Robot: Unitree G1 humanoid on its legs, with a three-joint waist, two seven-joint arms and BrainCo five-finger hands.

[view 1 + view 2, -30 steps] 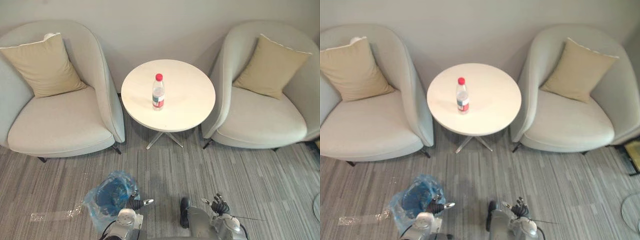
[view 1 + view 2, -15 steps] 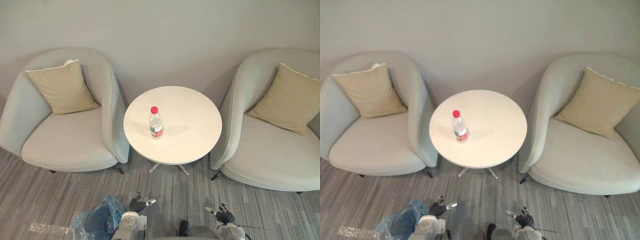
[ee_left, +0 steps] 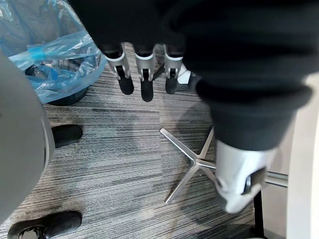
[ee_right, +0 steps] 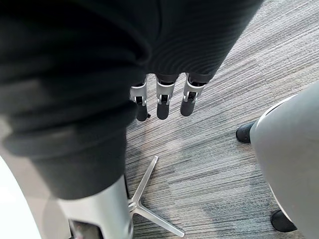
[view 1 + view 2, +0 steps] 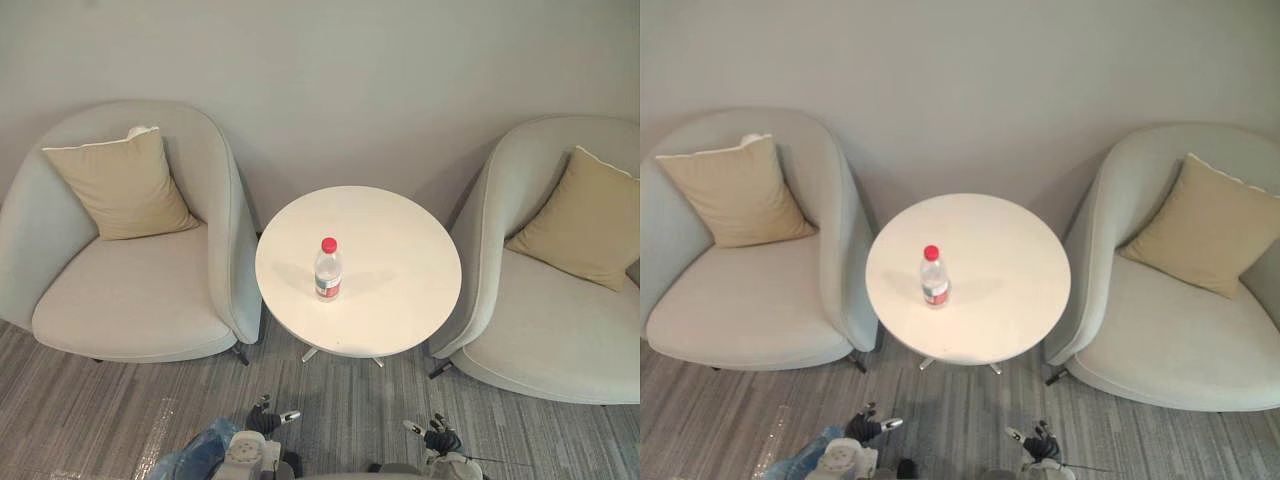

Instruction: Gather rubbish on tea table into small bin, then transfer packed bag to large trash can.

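Note:
A clear plastic bottle [image 5: 327, 272] with a red cap and red label stands upright near the middle of the round white tea table [image 5: 400, 260]. A small bin lined with a blue bag [image 3: 50, 55] sits on the carpet to the left, near my left hand [image 5: 264, 424]. That hand hangs low in front of the table, fingers [image 3: 144, 74] straight and holding nothing. My right hand [image 5: 438, 440] hangs level with it on the right, its fingers [image 4: 162, 97] also relaxed and bare. Both hands are well short of the bottle.
Two pale armchairs flank the table, the left one [image 5: 130, 300] and the right one [image 5: 550, 340], each with a beige cushion [image 5: 120, 185]. The table's metal star foot [image 3: 192, 164] spreads on the striped grey carpet. A wall closes off the back.
The whole picture has slid down as the camera rose, so more wall shows and the bin sits at the bottom edge. Both hands hang as before, with nothing in them.

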